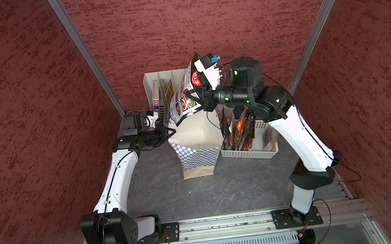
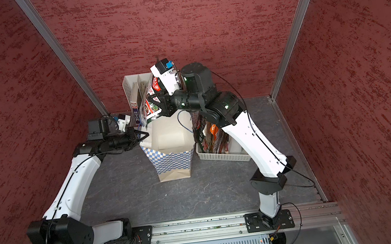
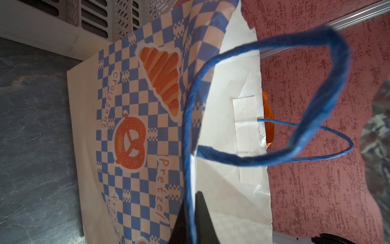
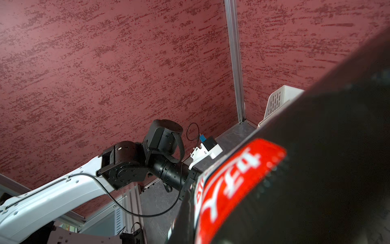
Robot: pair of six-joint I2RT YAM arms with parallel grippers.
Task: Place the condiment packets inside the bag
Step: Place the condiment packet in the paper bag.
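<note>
Glossy red-and-black condiment packet [image 1: 182, 105] hangs clamped in right end effector [image 1: 193, 97]; left end effector [image 1: 171, 131] pinches rim of checkered bag [image 1: 196, 156].

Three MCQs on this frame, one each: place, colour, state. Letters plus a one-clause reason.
1. The basket sits: A) beside the bag, right arm's side B) beside it, left arm's side C) inside the bag
2. The bag's handles are: A) red B) blue C) white
3. The right gripper is: A) open, empty B) shut on a packet C) out of view
1A, both top views show it there; 2B, blue cord in the left wrist view; 3B, jaws pinch the lifted packet.
</note>
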